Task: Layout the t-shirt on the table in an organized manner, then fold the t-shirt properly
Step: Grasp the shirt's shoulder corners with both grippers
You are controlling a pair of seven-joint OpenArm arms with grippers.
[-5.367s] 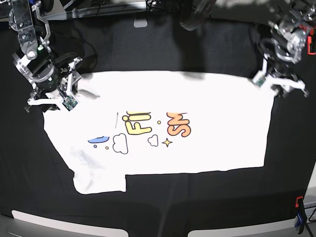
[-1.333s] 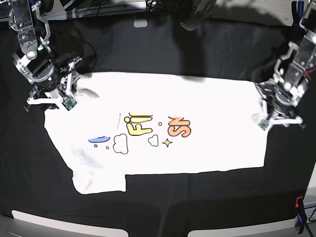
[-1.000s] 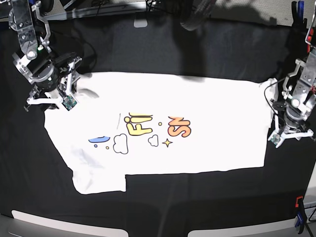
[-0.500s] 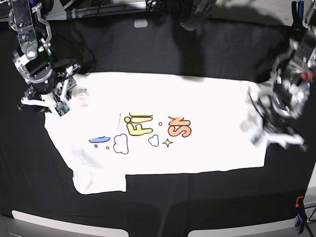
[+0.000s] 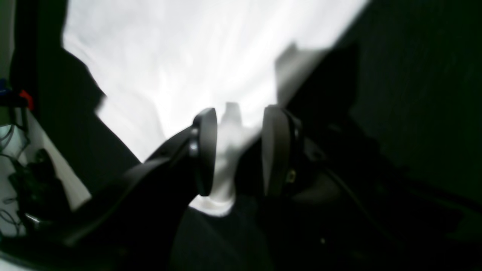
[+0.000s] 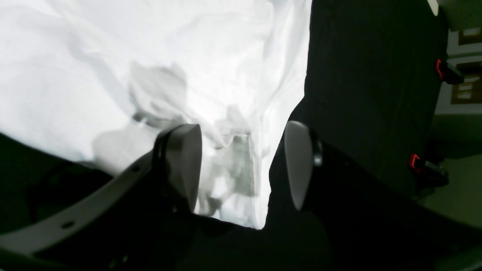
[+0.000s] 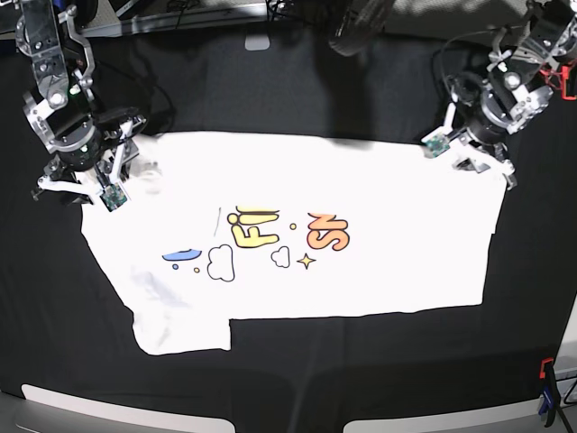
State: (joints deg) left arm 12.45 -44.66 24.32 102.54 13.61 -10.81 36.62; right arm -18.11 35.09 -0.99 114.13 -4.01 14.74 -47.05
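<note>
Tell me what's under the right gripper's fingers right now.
Under the right gripper, rumpled white cloth of the t-shirt at its edge, beside the black table cover. Whatever lies beneath that cloth is covered.

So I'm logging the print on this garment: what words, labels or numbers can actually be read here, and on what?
"Fi": yellow cartoon letters on the t-shirt, as best they read in the base view.
"SM" or similar: orange letters beside them, seemingly turned sideways, so uncertain.
Blue mark left of the clouds: too partial to read.
Both wrist views: cloth overexposed, no text legible.
No readable labels on the table, arms or clamps.
</note>
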